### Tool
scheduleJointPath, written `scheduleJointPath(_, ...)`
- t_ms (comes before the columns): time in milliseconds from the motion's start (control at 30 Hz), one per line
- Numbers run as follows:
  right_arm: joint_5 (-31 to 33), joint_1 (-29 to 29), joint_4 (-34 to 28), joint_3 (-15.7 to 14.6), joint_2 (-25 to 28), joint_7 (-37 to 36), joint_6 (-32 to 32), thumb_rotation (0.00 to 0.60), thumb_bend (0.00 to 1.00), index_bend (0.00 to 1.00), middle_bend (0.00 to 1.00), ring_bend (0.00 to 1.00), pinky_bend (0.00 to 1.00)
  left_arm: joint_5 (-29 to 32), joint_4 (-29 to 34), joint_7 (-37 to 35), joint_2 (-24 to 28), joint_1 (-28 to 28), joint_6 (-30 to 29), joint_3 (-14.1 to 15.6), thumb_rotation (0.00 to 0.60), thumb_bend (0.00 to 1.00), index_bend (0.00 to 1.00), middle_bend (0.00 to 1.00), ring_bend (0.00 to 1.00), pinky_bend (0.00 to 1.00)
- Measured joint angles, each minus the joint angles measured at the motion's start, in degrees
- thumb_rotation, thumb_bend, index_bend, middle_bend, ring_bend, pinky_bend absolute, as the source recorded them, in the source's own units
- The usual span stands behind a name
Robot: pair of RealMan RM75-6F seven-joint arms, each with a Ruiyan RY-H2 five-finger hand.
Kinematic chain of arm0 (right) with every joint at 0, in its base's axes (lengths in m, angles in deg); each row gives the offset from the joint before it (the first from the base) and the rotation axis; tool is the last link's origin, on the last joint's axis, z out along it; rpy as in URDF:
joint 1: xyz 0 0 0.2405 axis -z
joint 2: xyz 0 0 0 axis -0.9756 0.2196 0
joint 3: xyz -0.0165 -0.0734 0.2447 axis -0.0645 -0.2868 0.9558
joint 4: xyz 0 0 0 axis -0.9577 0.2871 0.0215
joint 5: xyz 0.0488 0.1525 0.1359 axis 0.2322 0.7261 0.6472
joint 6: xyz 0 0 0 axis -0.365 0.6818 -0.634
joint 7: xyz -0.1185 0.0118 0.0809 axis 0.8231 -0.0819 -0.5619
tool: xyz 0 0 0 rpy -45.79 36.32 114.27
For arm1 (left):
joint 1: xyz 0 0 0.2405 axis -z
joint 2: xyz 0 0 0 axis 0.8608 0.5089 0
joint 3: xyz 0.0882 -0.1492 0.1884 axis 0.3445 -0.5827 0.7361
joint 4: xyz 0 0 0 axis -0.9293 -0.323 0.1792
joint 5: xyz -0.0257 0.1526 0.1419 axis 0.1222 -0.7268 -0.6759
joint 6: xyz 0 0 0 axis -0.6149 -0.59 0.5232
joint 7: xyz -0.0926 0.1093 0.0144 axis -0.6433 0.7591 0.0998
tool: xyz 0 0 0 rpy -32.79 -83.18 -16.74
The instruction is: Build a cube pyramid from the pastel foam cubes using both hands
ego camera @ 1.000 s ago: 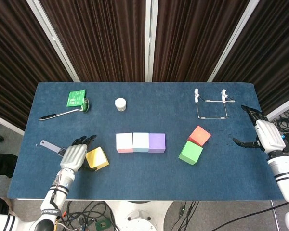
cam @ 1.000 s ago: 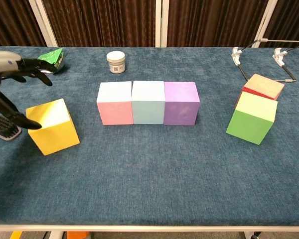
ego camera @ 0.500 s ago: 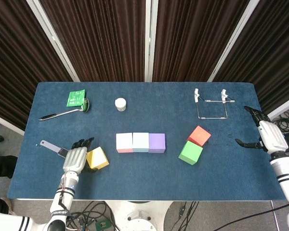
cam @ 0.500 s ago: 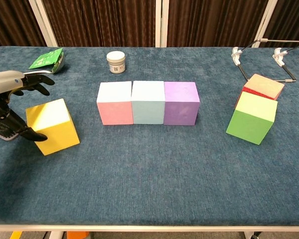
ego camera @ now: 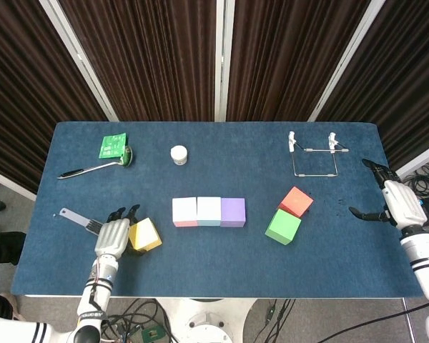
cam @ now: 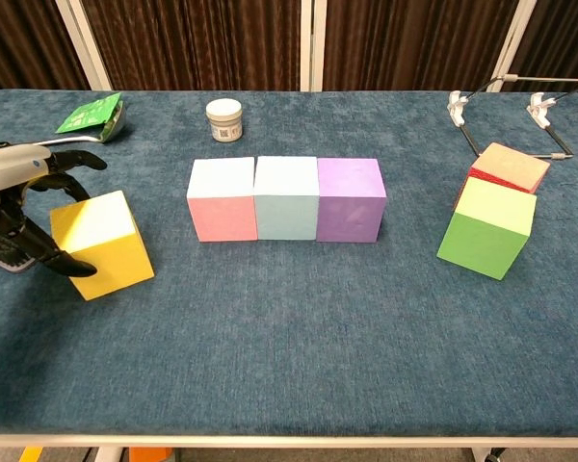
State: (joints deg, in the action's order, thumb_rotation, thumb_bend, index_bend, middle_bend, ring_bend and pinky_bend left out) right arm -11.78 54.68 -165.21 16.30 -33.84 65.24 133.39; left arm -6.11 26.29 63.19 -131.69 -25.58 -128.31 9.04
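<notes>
the left hand [ego camera: 112, 236] sat at the yellow cube [ego camera: 144, 234] near the table's [ego camera: 222, 153] front left, fingers spread around the cube's left side, thumb touching its front face; firm grip could not be confirmed. the pink [ego camera: 184, 211], blue [ego camera: 209, 211] and purple [ego camera: 233, 211] cubes stood touching in a centre row, with the green cube [ego camera: 283, 226] and red cube [ego camera: 296, 202] together to the right. the right hand [ego camera: 398, 202] hovered at the right edge, fingers apart, holding nothing.

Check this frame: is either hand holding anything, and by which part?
The left hand closes around the yellow cube at its left side, not lifted; a firm grip cannot be told. The right hand holds nothing.
</notes>
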Motion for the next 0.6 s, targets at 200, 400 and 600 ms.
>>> scheduleJointPath(200, 0.1, 0.0, 0.3, -0.1, -0.2, -0.2, -0.3, 0.6, 0.11, 0.0, 0.06, 0.0, 0.0, -1.3, -0.2, 0.2, 0.0, -0.3, -0.2, -0.6, 0.6, 0.19, 0.11, 0.46, 0.07, 0.1)
scheduleJointPath(400, -0.1, 0.0, 0.2, -0.1, 0.1, -0.6, -0.6, 0.6, 0.11, 0.0, 0.06, 0.0, 0.0, -1.9, 0.3, 0.8, 1.2, -0.4, 0.6, -1.0, 0.6, 0.24, 0.13, 0.49, 0.09, 0.11)
scheduleJointPath(600, 0.0, -0.2, -0.6, 0.1, 0.9, -0.1, -0.6, 0.6, 0.11, 0.0, 0.06, 0.0, 0.0, -2.0, 3.5, 0.6, 6.2, 0.1, 3.2, -2.6, 0.6, 0.25, 0.13, 0.5, 0.1, 0.11)
